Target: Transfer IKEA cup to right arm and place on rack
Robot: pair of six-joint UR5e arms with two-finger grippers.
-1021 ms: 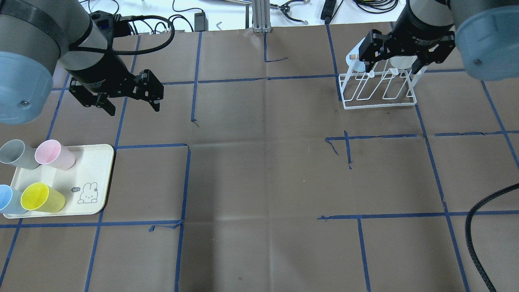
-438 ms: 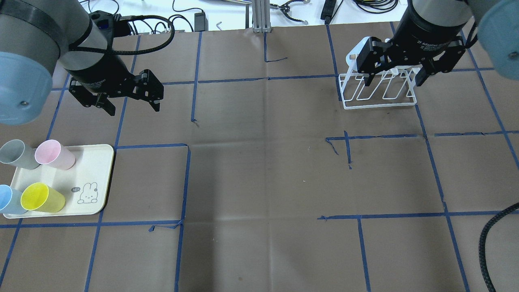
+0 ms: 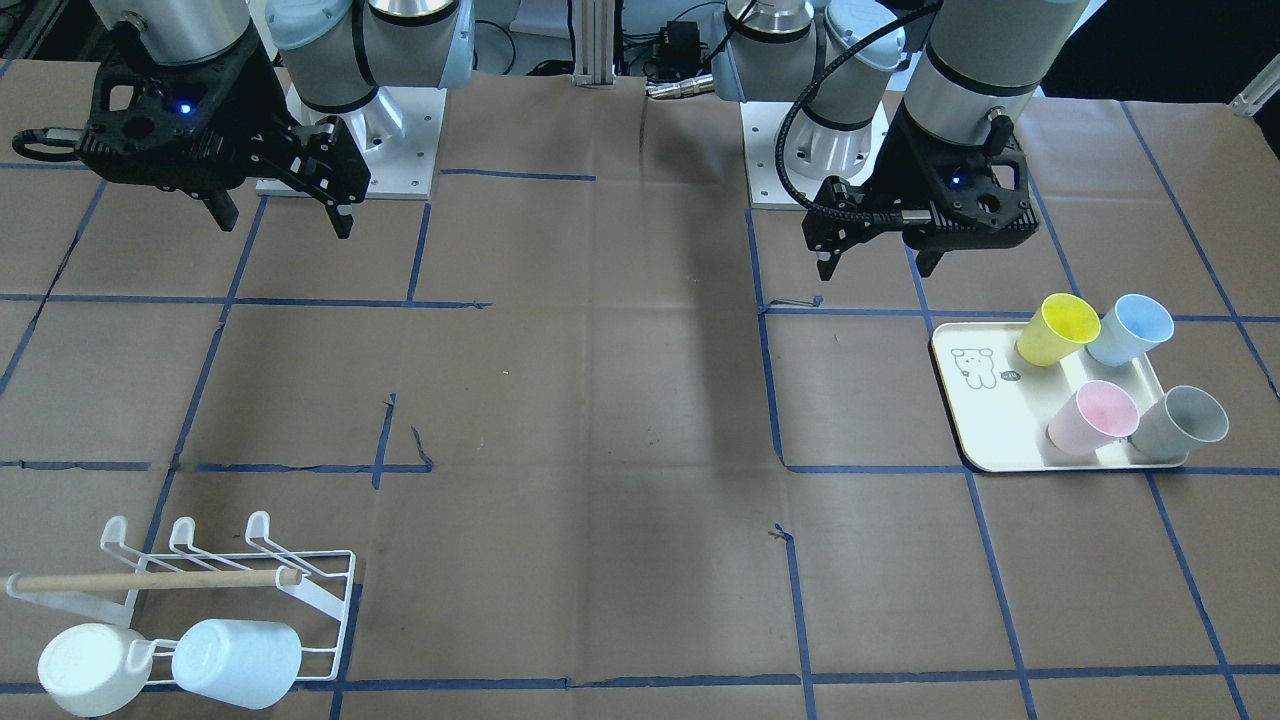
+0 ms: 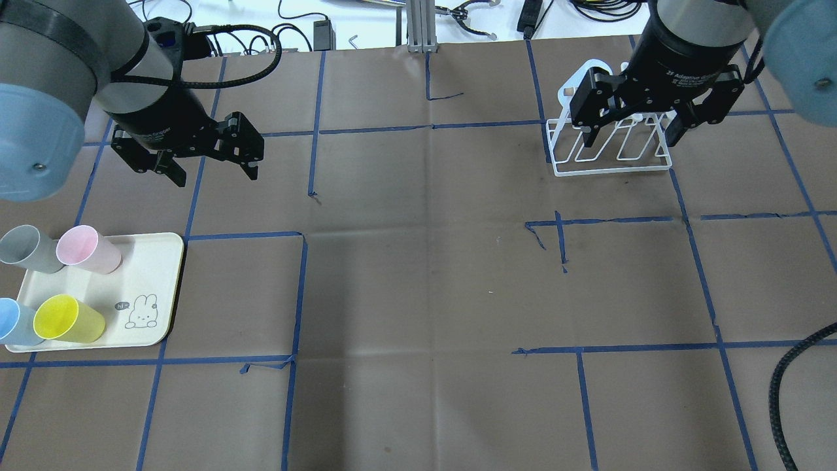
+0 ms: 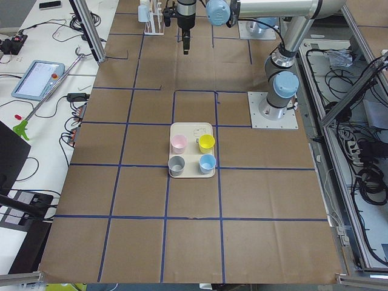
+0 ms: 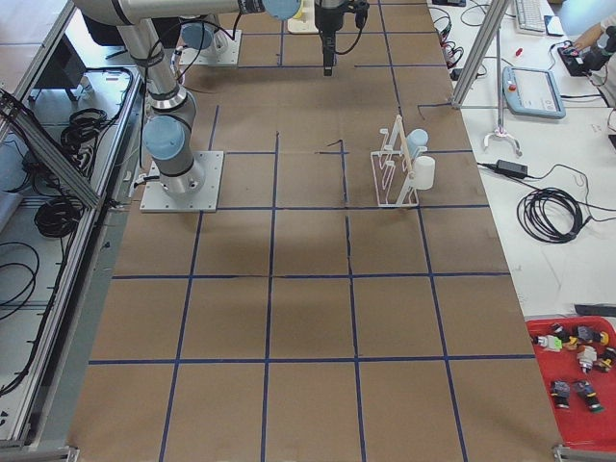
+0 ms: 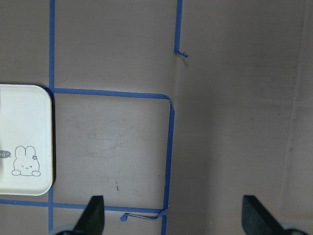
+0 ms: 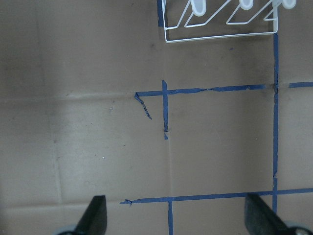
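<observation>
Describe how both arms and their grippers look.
The left arm and the right arm are silver-grey tubes with pale blue joint caps. The left gripper and the right gripper are black and two-fingered; the right one's collar bears white lettering. A black braided cable loops along the left wrist. A small blue light glows on each gripper body.

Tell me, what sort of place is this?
Likely a robotics lab: a left arm and right arm bolted to a table gridded with blue tape, a teach pendant and cables beside it.
</observation>
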